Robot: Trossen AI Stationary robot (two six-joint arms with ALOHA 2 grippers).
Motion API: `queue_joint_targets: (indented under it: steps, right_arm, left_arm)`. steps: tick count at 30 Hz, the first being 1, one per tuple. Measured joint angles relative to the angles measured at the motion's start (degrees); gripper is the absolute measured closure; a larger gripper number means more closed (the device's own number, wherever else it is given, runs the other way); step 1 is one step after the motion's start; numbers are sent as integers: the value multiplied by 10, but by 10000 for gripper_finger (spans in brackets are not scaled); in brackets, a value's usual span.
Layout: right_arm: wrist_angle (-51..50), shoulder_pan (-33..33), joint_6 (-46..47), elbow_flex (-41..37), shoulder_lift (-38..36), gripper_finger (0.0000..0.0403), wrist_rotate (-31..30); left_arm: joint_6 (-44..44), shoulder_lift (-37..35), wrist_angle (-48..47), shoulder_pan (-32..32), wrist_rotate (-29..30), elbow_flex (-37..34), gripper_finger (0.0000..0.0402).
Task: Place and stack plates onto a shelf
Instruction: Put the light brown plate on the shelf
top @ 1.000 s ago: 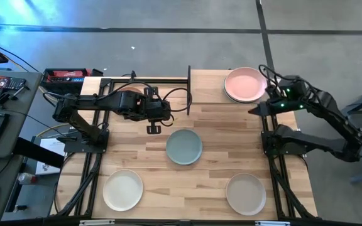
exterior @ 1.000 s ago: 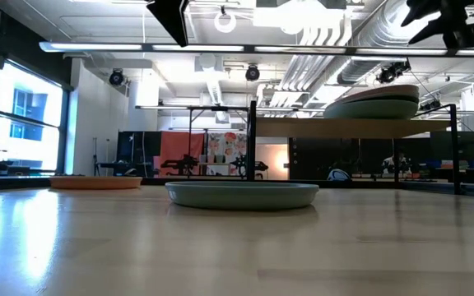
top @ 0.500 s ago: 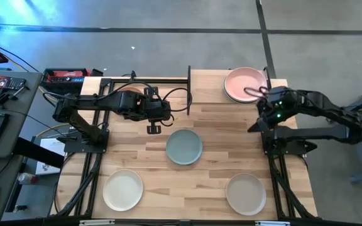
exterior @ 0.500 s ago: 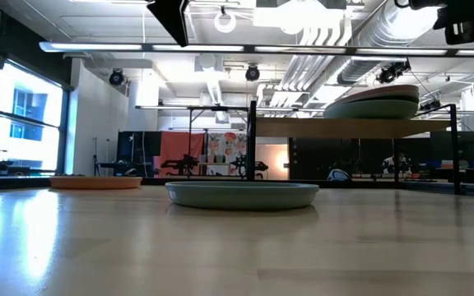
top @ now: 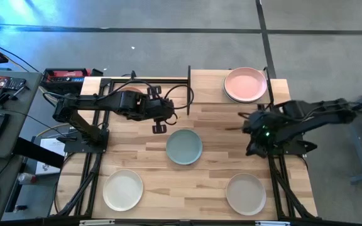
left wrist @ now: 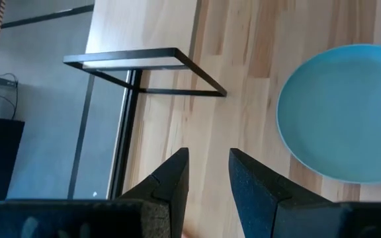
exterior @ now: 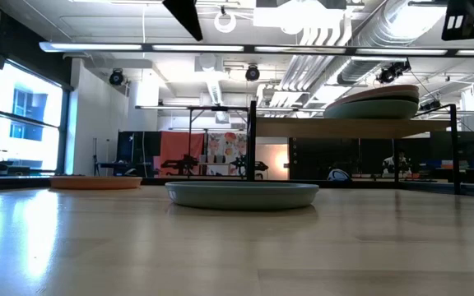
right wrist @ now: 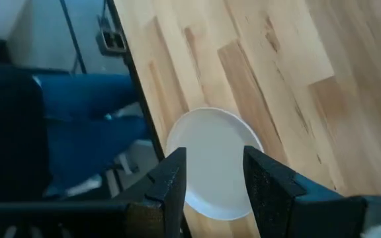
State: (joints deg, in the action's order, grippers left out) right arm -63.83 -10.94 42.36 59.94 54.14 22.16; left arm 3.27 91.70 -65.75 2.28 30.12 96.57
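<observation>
Plates (top: 184,146) lie unmoved; right fingers (top: 242,118), parted and empty, have swung inward off the pink stack (top: 245,85).

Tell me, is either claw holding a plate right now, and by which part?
No. The left claw and the right claw are both open with nothing between their fingers; each hangs above the table, clear of the plates.

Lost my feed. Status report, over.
Left gripper open, empty, near blue-green plate. Right gripper open, empty, above table. Pink plate tops shelf stack. Nothing blocking.
</observation>
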Motion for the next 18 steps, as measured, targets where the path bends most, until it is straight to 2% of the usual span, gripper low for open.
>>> queue_joint_targets:
  steps: [12, 18]
  right_arm:
    - [26, -102, 41, 0, 129, 273, -36]
    - [27, -132, 15, 0, 212, 273, -44]
  left_arm:
    - [-3, 0, 1, 0, 0, 0, 304]
    - [-29, 0, 1, 0, -5, 0, 304]
